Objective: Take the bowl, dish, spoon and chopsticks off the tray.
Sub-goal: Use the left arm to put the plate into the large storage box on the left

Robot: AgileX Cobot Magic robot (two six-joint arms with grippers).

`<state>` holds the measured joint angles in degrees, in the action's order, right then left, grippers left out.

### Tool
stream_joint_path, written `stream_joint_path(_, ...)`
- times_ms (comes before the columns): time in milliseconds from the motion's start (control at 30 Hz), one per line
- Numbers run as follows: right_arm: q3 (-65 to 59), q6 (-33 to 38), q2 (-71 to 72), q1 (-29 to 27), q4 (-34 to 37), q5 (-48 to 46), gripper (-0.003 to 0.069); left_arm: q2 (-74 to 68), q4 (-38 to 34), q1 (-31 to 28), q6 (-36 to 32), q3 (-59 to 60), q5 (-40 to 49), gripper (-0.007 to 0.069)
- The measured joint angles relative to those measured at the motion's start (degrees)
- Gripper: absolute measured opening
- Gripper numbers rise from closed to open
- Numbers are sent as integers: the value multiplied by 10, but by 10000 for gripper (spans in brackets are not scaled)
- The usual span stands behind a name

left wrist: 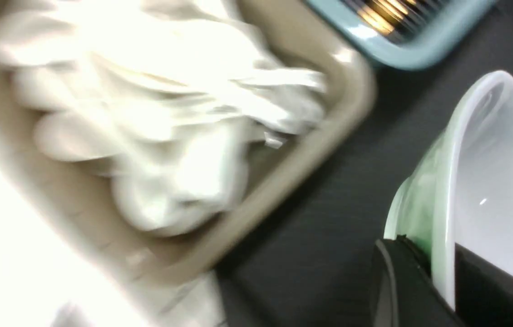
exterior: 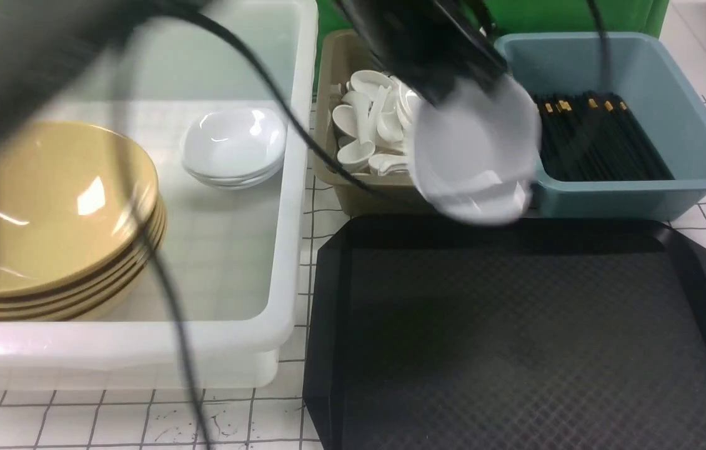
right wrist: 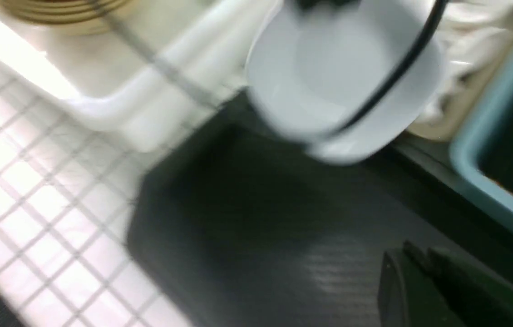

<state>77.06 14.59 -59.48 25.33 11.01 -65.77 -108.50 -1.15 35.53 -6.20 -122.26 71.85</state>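
White dish [exterior: 475,156] held above the far edge of the tray [exterior: 515,337].
Its rim is clamped by the left fingers [left wrist: 397,281]; tilted, it could be shaken loose. The right fingers [right wrist: 402,290] are together, empty.

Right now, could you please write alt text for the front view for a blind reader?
The left claw holds a tilted white dish in the air over the far edge of the black tray, in front of an olive bin of spoons and a blue bin of chopsticks. Left, a white bin holds stacked yellow bowls and white dishes.
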Motion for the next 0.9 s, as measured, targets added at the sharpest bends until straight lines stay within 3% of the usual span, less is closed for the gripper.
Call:
stream_joint_path(133,41,30,-69,40,29,9,86,47,0,-65,0,31,1,3)
stream_joint_path(300,138,37,-183,108,21,25,86,103,-10,-202,-11,121,-4,3)
stream_joint_path(500,258,58,-305,144,17,17,86,95,-108,-326,-35,173,-81,3)
stream_joint_path(667,324,82,-363,149,17,11,88,45,-182,-372,-107,175,-144,3)
stream_joint_path(900,342,100,-410,149,8,12,89,-66,-236,-378,-203,174,-232,3)
